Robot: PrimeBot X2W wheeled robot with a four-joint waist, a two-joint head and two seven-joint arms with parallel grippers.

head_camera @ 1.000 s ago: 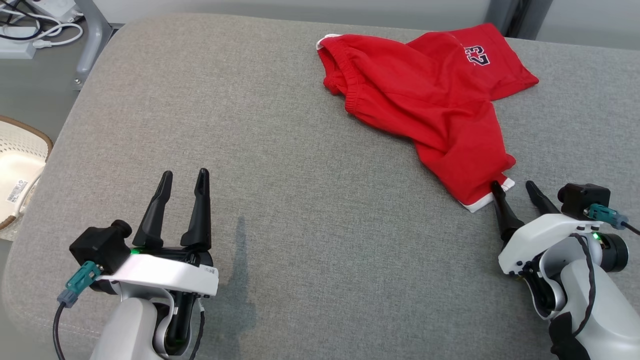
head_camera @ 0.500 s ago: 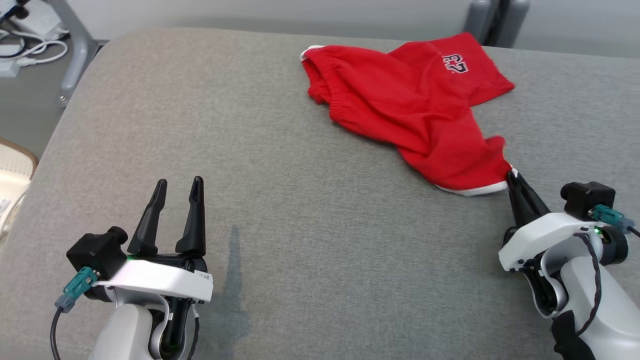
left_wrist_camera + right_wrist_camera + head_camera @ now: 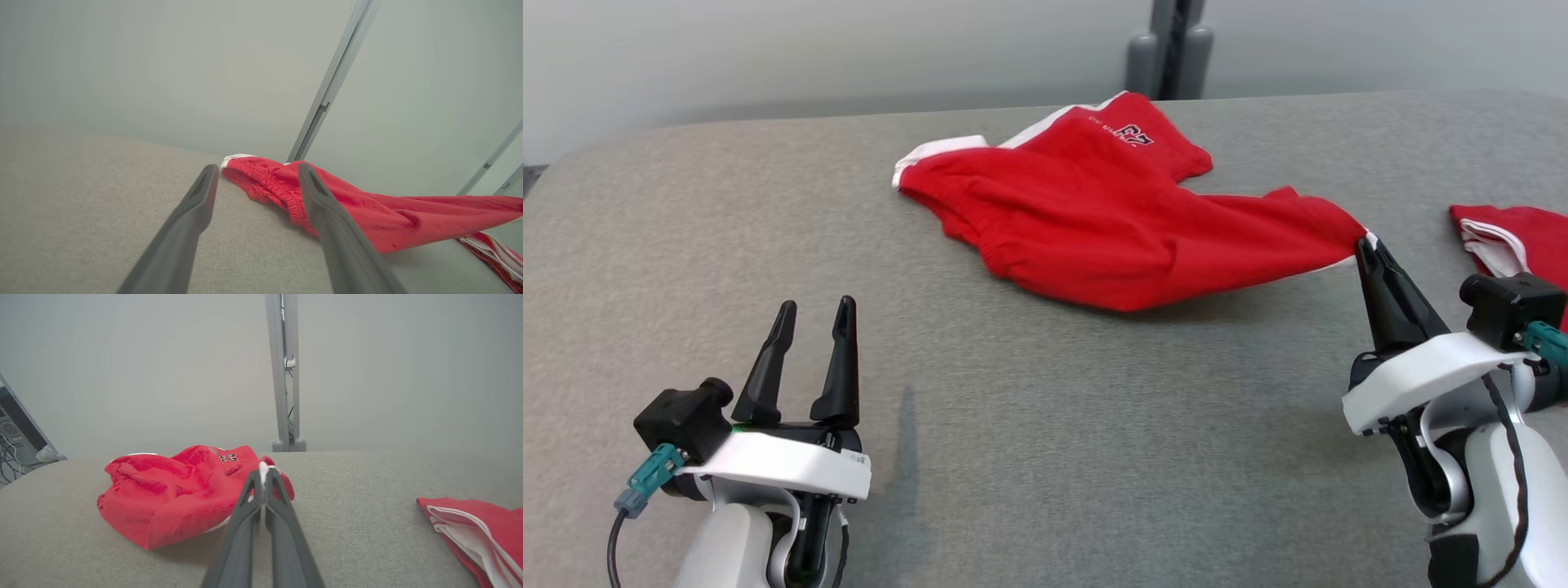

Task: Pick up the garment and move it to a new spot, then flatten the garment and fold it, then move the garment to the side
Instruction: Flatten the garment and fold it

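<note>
The garment [image 3: 1111,220] is a pair of red shorts with white trim and a dark number print, lying crumpled on the grey cushioned surface [image 3: 1029,425]. One leg is stretched out to the right and lifted off the surface. My right gripper [image 3: 1364,242] is shut on the white hem of that leg; in the right wrist view the right gripper [image 3: 264,473] pinches the white edge, with the garment [image 3: 175,494] bunched to its left. My left gripper [image 3: 813,314] stands open at the lower left, well apart from the cloth. The left wrist view shows the garment [image 3: 359,204] beyond the left gripper [image 3: 256,171].
A second red cloth with white trim [image 3: 1507,237] lies folded at the right edge; it is also in the right wrist view as the folded red cloth [image 3: 474,526]. A grey metal post [image 3: 1172,45] stands behind the surface. A pale wall runs along the back.
The head camera has turned right and tilted up. My right gripper shut on the hem of the garment's leg, then pulled it up and to the right. The left gripper stayed open.
</note>
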